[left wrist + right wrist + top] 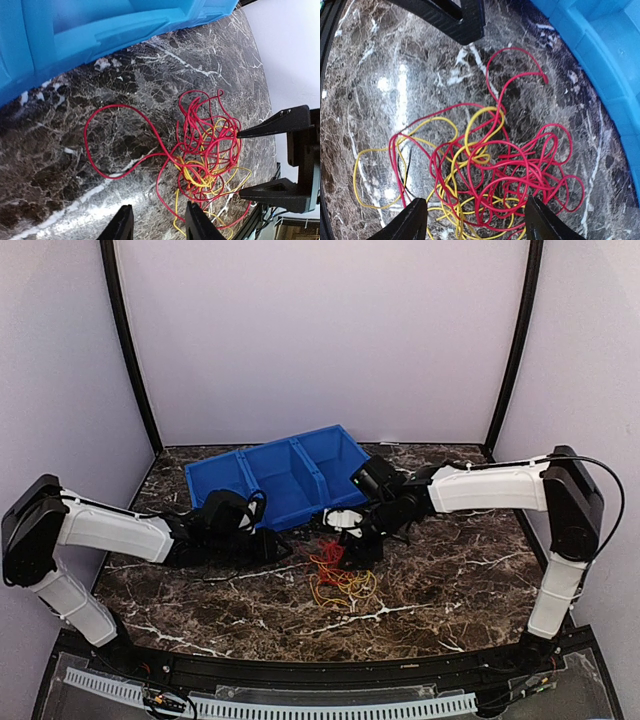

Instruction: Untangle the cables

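Right end effector [475,212] wide astride cables [495,170] | left end effector [159,217] parted, empty | right wrist alone: dark strand [405,172]?

Cables [490,165]: red, yellow wires in loose tangle, flat on tabletop [370,75] between right fingers [415,220]; one red loop ahead of left fingers [122,225].
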Controlling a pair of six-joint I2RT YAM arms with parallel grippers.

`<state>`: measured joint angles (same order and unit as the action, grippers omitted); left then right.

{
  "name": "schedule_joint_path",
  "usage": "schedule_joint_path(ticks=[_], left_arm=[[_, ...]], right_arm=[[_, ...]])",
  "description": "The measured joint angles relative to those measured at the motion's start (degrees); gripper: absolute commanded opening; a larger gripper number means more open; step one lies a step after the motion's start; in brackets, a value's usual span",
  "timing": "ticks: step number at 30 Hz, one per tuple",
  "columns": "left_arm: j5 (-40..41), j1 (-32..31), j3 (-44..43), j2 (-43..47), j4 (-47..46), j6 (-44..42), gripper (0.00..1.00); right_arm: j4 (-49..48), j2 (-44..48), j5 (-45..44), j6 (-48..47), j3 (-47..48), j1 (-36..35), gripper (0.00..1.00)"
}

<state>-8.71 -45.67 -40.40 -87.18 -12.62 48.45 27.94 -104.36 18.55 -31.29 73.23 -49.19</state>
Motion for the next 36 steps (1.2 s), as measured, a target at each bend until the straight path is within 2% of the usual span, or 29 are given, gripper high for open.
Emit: schedule_joint_path(ticks=[6, 14, 20, 26, 33, 36], left_arm=[[1.1, -1.8, -1.7, -4.6, -2.5, 8.3, 0.37], [1.3, -1.9, -3.4, -9.3, -8.2, 14.1, 0.35], [1.5, -2.0, -4.5, -12.9, -10.6, 16.1, 0.24], [2.5, -2.1, -6.1, -14.9, -12.2, 16.0, 0.01], [2.7, -2.1, -8.0, -15.0, -14.0, 13.1, 0.0], [2.5, -2.1, -8.4, -14.7, -14.6, 11.0, 0.0]], right_arm=[[-0.9, 1.8, -0.8, -0.2, -4.8, 0.0, 0.7], [-2.3, 4.2, -0.4, -0.2, -6.8, 0.0, 0.7], [-2.5, 4.2, 0.2, -0.2, -7.0, 0.0, 0.7], [-2.6, 4.3, 0.9, -0.2, -7.2, 0.0, 0.73], [-0.4, 5.8, 1.3, -0.2, -6.3, 0.0, 0.77], [0.4, 6.8, 1.4, -0.2, -5.5, 0.0, 0.86]])
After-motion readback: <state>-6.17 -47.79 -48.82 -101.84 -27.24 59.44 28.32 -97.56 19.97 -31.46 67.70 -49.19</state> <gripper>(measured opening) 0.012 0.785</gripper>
